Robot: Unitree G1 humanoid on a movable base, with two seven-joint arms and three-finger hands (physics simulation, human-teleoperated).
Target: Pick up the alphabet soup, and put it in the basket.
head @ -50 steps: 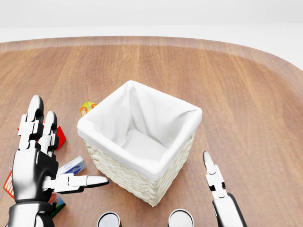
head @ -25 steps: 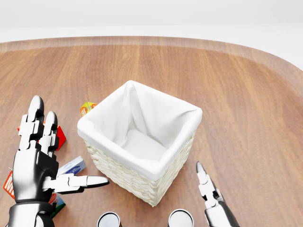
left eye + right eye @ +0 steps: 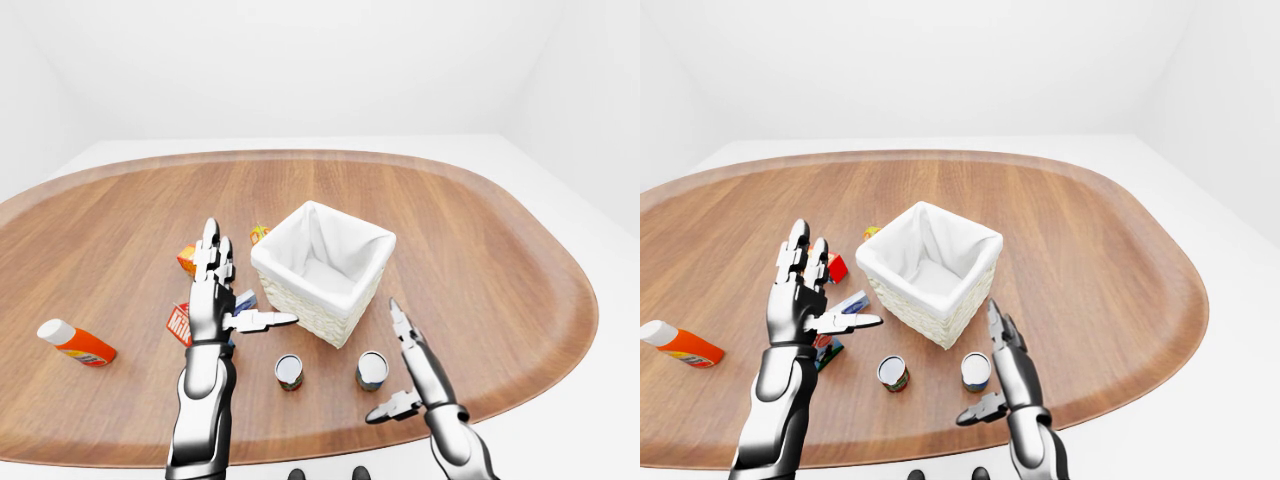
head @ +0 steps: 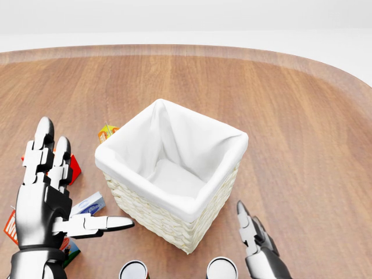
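On the wooden table [image 3: 480, 230], lined basket [image 3: 322, 270] at centre, two cans below it, right can [image 3: 372, 370] beside right hand [image 3: 412, 372] with fingers spread, left hand [image 3: 212, 298] spread wide, empty.

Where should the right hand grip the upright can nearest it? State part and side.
Probably grip the can round its cylindrical side wall, coming from the right-eye view's right, where the open right hand stands. It is upright, and its flat top offers little hold.
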